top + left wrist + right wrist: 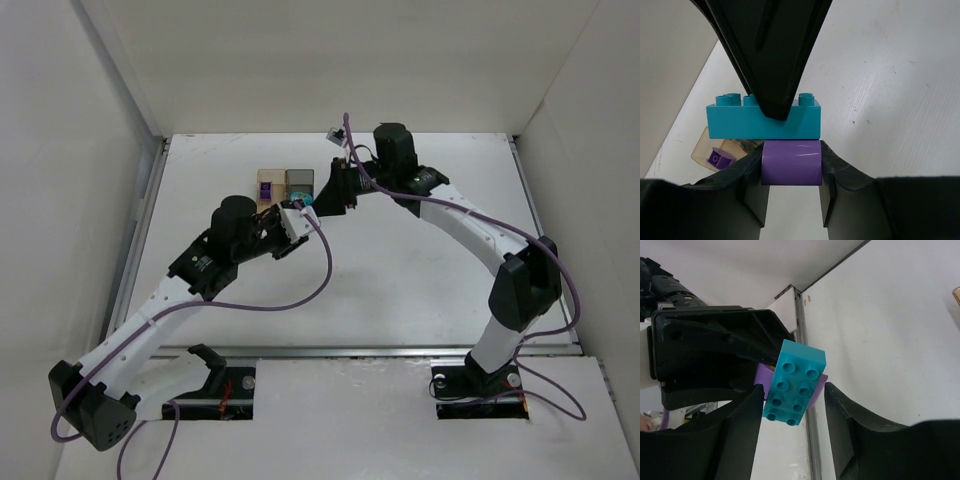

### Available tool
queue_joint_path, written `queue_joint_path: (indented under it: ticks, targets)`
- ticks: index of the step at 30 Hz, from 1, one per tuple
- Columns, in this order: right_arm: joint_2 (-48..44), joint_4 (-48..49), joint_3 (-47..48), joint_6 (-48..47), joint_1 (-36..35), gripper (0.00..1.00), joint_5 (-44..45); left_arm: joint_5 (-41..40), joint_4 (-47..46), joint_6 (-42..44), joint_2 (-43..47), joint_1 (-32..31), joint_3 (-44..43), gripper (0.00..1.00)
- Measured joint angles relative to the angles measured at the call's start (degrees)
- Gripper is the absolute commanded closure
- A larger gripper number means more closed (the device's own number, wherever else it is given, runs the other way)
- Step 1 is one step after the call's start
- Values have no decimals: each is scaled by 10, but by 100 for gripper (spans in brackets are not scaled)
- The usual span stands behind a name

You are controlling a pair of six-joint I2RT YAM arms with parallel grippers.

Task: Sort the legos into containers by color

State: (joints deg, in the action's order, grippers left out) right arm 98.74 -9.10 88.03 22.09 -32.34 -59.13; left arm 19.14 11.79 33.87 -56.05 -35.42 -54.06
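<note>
White desk (420, 290), white walls (330, 60). Just left of centre, the amber box (275, 175) holds a purple brick (265, 186), beside the grey box (299, 181). Near these, the left tool (791, 150) clamps a second purple brick (791, 166) joined to a teal brick (740, 122); the right tool (794, 389) straddles the teal, grip unclear. Both unsorted.

Top looks down; close wrist views share teal brick (725, 125) (795, 385).

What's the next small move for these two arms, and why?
Probably close the right end effector firmly on the teal brick, ready to pull it off. The teal brick sits pressed onto the purple brick clamped in the left end effector, and the right fingers flank it, though contact is unclear.
</note>
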Motion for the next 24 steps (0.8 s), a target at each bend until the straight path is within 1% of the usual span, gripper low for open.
queue_joint_path:
  ticks: [3, 5, 6, 7, 8, 10, 11, 15, 17, 18, 22, 23, 24]
  targets:
    - [1, 1, 0, 2, 0, 42, -9, -16, -4, -6, -1, 0, 0, 100]
    - [3, 3, 0, 2, 0, 47, -14, -29, -6, -11, -6, 0, -1, 100]
    - [5, 3, 0, 2, 0, 50, -14, -32, -7, -13, -9, 0, -1, 100]
    - [8, 5, 1, 2, 0, 62, -12, -35, -8, -14, -11, 0, -1, 100]
    - [13, 6, 3, 5, 0, 67, -11, -40, -8, -15, -12, 0, -1, 100]
    - [24, 6, 9, 19, 1, 68, -13, -50, -6, -14, -13, 0, -1, 100]
    - [30, 6, 13, 21, 0, 63, -14, -53, -4, -14, -13, 0, -1, 100]
    - [43, 6, 28, 26, -3, 59, -17, -66, 0, -16, -13, 0, -1, 100]
    - [47, 6, 36, 27, -3, 50, -19, -72, -3, -18, -13, 0, -1, 100]
    - [49, 6, 41, 28, -3, 44, -20, -73, -5, -20, -12, 0, -1, 100]
    - [57, 7, 51, 29, -13, 44, -29, -76, -16, -23, -12, 0, -1, 100]
    - [58, 7, 51, 29, -15, 41, -28, -76, -17, -24, -12, 0, -1, 100]
    - [59, 7, 51, 30, -16, 35, -30, -77, -17, -24, -12, 0, -1, 100]
